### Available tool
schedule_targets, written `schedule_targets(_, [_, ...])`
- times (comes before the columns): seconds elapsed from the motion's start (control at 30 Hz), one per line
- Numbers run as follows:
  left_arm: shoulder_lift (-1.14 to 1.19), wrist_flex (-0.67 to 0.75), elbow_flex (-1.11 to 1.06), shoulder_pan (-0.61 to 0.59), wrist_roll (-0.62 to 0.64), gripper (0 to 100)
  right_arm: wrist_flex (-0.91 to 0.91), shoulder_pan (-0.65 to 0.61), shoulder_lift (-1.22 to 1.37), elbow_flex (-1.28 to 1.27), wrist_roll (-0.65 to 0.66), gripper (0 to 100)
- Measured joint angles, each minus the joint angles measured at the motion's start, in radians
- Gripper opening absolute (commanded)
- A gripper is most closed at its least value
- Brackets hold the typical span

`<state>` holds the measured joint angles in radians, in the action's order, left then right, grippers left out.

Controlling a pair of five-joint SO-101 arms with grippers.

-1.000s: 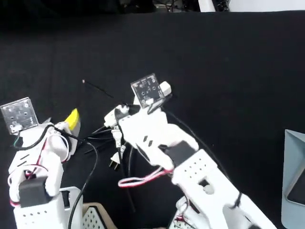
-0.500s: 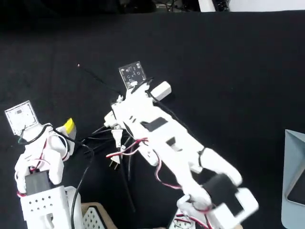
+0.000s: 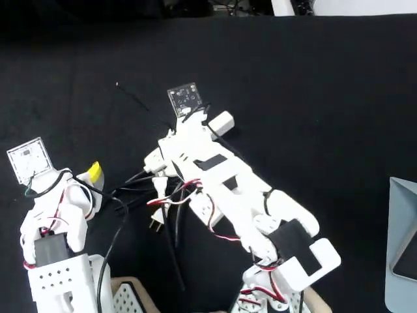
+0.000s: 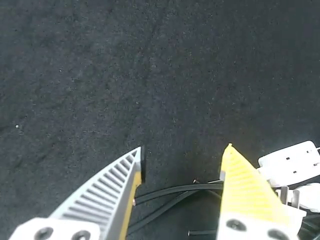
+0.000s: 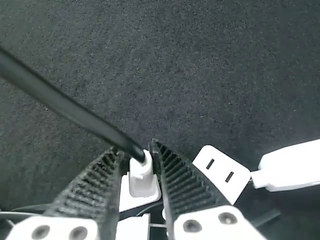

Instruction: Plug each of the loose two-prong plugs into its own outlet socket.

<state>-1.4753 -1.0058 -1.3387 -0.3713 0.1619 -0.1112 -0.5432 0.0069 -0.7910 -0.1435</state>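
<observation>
Right hand (image 5: 136,148): closed on a white plug (image 5: 140,176). Ribbed fingers (image 5: 176,172) clamp it from both sides, and its black cable (image 5: 65,107) runs out between the fingertips over the table (image 3: 313,98). I can't tell where the prongs are.

A white socket block (image 5: 221,170) lies just beside that hand with its two slots facing up and nothing in them. A second white block (image 5: 290,164) lies next to it, further out.

Left hand (image 4: 184,148): open, holding nothing, low over bare black cloth. Black cables (image 4: 175,192) cross between its fingers. Another white socket piece (image 4: 290,161) sits just past the yellow finger (image 4: 245,185).

In the high view a loose plug (image 3: 156,223) lies flat on the table between the two arms, prongs visible, clear of both hands.
</observation>
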Motion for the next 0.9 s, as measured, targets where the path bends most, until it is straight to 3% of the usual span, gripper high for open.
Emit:
schedule_targets(0.3, [0.0,0.0,0.0,0.0,0.0,25,0.002,-0.014,0.0,-0.006,0.086,1.1])
schedule_targets(0.73, [0.0,0.0,0.0,0.0,0.0,25,0.003,-0.025,0.025,-0.002,0.098,1.1])
schedule_targets(0.9, [0.0,0.0,0.0,0.0,0.0,25,-0.072,-0.026,0.086,0.083,0.13,1.1])
